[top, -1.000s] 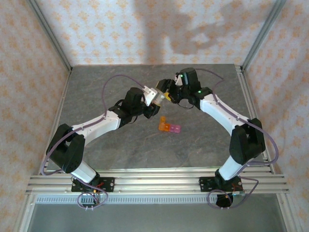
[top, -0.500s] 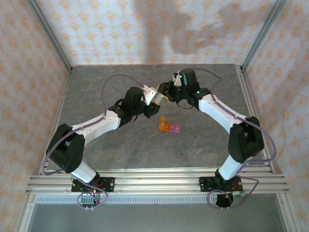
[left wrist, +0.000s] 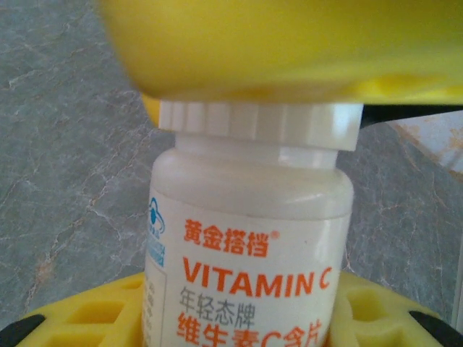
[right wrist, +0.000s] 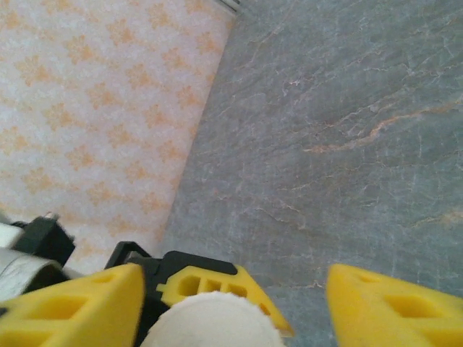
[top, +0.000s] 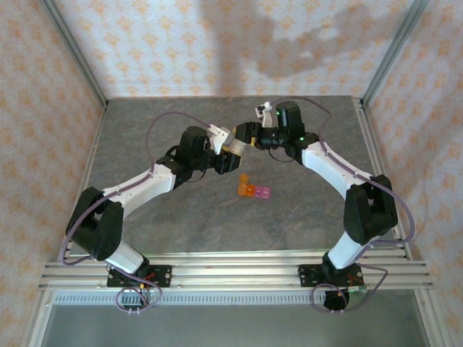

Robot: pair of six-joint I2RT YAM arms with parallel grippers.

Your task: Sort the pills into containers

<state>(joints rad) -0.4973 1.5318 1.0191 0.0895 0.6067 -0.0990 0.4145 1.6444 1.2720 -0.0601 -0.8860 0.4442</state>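
Left claw [top: 227, 148], reaching from the near left of the bench [top: 145, 123] toward its middle: clenched on the lower body of a white bottle [left wrist: 246, 238]. Yellow fingers [left wrist: 79, 318] pressed to either side of the label. Bottle tilted, cap end toward the right arm. Orange "VITAMIN C" lettering across the label [left wrist: 253, 278]. Ribbed white cap [left wrist: 260, 124] seated on the neck.

Right claw [top: 248, 134], just right of the bottle, above the rear middle of the bench: released, set around the cap. In the right wrist view, spread wider than the cap, with one finger close against the cap's side and the other standing apart, grey bench showing in the gap. In the left wrist view, one yellow finger of this claw lying across the top of the cap.

Containers [top: 253, 191]: short strip of joined cells, orange at the left end, pink at the right. Flat on the bench near its centre, nearer the front edge than both claws, touching neither.
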